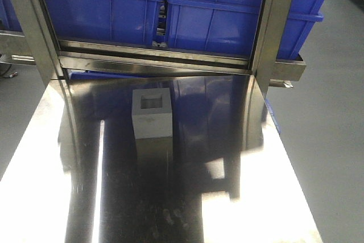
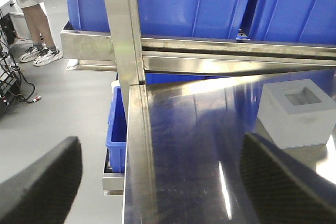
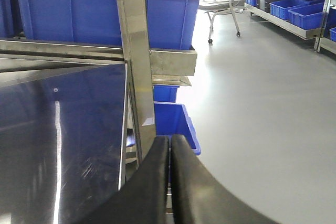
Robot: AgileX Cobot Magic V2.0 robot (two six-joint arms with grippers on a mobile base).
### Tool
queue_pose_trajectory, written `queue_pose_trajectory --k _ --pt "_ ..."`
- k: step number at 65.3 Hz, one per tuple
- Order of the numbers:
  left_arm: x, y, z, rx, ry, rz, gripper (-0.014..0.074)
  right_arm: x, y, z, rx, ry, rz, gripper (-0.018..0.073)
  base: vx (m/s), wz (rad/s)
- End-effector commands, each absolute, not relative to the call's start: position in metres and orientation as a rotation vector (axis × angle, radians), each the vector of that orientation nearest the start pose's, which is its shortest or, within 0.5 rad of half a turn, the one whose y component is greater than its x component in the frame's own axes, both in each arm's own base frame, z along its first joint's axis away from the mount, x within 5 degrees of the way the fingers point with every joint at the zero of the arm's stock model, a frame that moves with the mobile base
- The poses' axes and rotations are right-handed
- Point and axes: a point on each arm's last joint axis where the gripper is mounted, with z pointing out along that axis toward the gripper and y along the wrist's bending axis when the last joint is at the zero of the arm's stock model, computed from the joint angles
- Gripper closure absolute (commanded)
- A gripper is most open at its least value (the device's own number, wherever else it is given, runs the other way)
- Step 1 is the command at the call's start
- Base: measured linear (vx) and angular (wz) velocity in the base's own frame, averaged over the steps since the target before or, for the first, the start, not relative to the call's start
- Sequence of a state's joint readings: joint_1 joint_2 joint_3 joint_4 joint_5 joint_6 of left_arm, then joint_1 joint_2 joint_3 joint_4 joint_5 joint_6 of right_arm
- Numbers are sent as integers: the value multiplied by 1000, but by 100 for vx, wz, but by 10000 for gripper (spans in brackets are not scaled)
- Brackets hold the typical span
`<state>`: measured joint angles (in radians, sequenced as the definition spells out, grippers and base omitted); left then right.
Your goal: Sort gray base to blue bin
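The light gray, matte, box-shaped base (image 1: 152,113) stands upright on the polished steel tabletop (image 1: 239,197), toward its far edge, square recess facing up, apart from both pincers. We judge slippage the main hazard: its smooth faces on so slick a surface may skate or tilt under an off-centre squeeze, and the steel upright (image 1: 273,27) could obstruct the lift to the large blue plastic bin (image 1: 216,27) behind. The left pincer (image 2: 160,145) gapes wide, empty. The right pincer (image 3: 169,141) is pressed closed, empty.
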<state>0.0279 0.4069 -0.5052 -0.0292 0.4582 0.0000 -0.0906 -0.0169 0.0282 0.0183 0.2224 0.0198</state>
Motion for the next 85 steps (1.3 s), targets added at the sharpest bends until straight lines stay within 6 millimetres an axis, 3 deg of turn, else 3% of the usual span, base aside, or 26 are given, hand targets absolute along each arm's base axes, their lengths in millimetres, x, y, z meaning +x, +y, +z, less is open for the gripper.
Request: queue_pose_trajectory --k 1,16,34,58,85 --pt "93 2 331 -46 1748 -14 19 56 -5 191 92 1640 -50 564 0 0" --pt "126 -1 334 -25 1768 -38 19 56 -5 191 92 1640 -50 564 0 0" --pt "196 -22 360 69 1825 -113 19 56 -5 191 92 1640 -50 564 0 0" --pt "298 -88 365 277 1952 -207 19 56 -5 191 92 1640 -50 564 0 0" --pt "367 -150 353 304 2113 -322 19 56 -5 191 92 1640 -50 564 0 0"
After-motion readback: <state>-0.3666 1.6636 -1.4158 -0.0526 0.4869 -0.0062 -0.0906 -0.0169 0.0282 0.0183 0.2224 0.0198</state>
